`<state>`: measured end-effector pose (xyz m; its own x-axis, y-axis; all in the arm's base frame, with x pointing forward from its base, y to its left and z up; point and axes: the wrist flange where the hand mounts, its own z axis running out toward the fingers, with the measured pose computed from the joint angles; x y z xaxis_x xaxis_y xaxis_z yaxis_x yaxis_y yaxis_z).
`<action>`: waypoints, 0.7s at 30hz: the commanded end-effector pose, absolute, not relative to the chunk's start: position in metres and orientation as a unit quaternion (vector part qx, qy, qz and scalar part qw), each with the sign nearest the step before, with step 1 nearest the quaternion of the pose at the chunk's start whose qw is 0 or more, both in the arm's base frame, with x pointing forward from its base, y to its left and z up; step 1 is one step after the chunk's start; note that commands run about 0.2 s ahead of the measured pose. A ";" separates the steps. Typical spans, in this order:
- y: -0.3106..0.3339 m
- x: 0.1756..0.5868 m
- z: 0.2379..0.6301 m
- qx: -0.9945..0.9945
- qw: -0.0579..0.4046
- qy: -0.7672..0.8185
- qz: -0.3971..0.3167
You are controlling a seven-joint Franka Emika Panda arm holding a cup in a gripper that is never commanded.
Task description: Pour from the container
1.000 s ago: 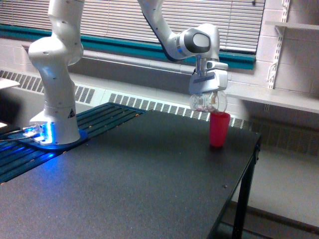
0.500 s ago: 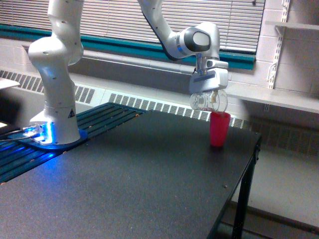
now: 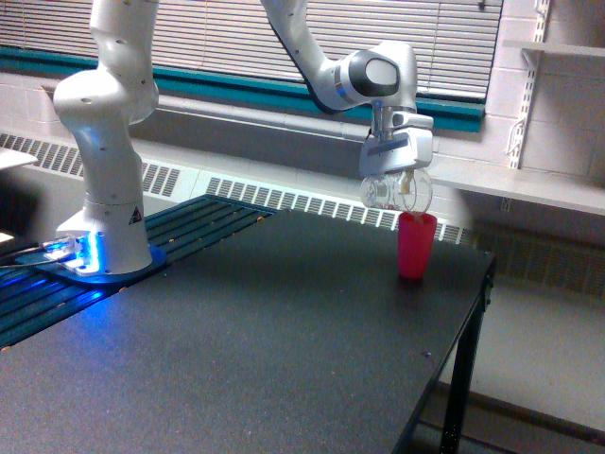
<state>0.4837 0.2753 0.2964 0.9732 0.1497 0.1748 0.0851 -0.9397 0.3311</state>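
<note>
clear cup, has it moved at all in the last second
No, not noticeably. The clear cup in the hand is still right by the rim of the pink cup, which stayed put.

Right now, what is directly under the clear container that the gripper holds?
The pink cup stands on the black table just below the clear container, which the gripper holds tipped on its side. What is inside the cup cannot be seen.
</note>
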 end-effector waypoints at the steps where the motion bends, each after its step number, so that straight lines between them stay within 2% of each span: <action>1: 0.271 0.484 0.301 0.979 0.168 0.063 0.092; 21: 0.288 0.485 0.292 0.977 0.177 0.096 0.075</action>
<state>0.4881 0.2774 0.2958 0.9760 0.1681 0.1382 0.1105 -0.9299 0.3508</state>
